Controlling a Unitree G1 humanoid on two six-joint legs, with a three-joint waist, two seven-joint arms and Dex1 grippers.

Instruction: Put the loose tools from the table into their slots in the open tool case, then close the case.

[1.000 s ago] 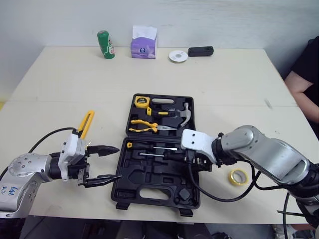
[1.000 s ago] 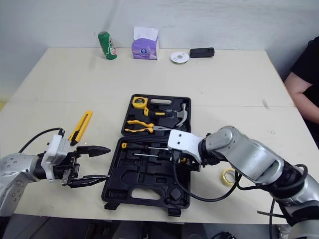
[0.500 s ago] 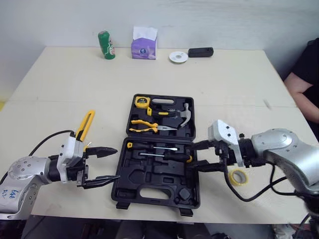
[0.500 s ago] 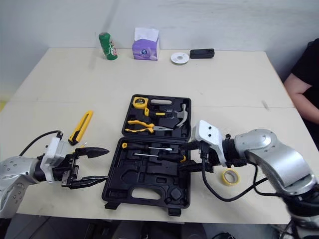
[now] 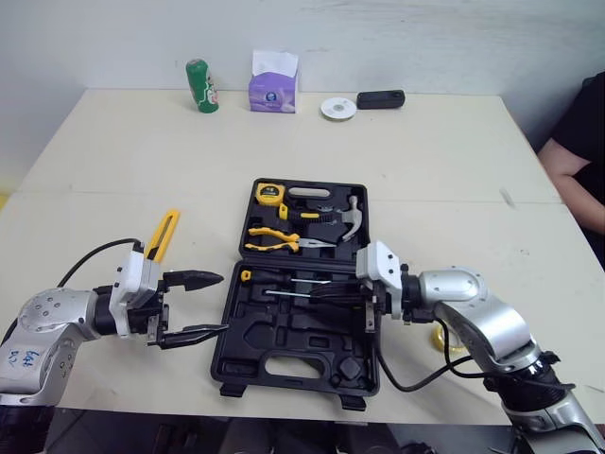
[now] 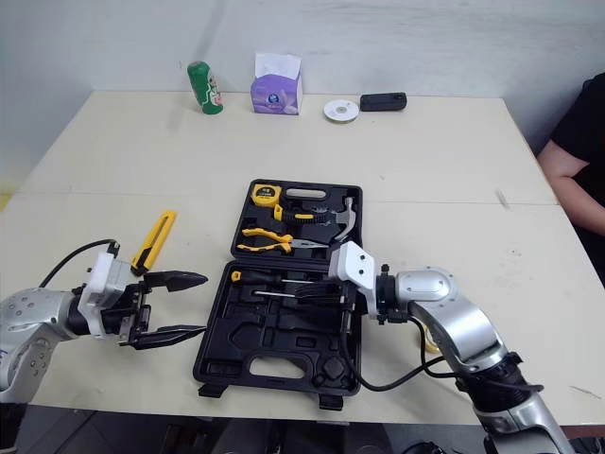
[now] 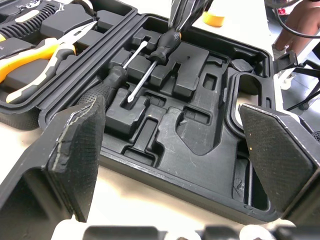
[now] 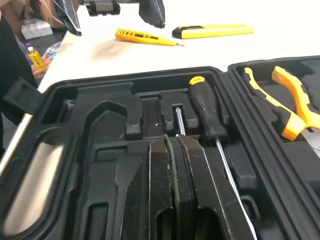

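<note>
I log: left pincer [image 5: 219, 303] released beside open tool case [image 5: 293, 374], tabletop's near edge; right pincer [image 8: 172, 142] clenched beside black-handled screwdriver [image 8: 205, 112]; green can [image 5: 199, 85] label unreadable.

Green can [image 5: 196, 85], tissue box [image 5: 273, 80], black device [image 5: 380, 97] along far edge

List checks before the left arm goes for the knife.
1. Left gripper open: ok.
2. Knife lying free on table: ok.
3. Case open: ok.
4. Right gripper clear of case: not ok, shut over the screwdrivers.
5. Knife's slot free: cannot tell which slot it is.
6. Other tools stowed: not ok, pen and tape lie outside.
</note>
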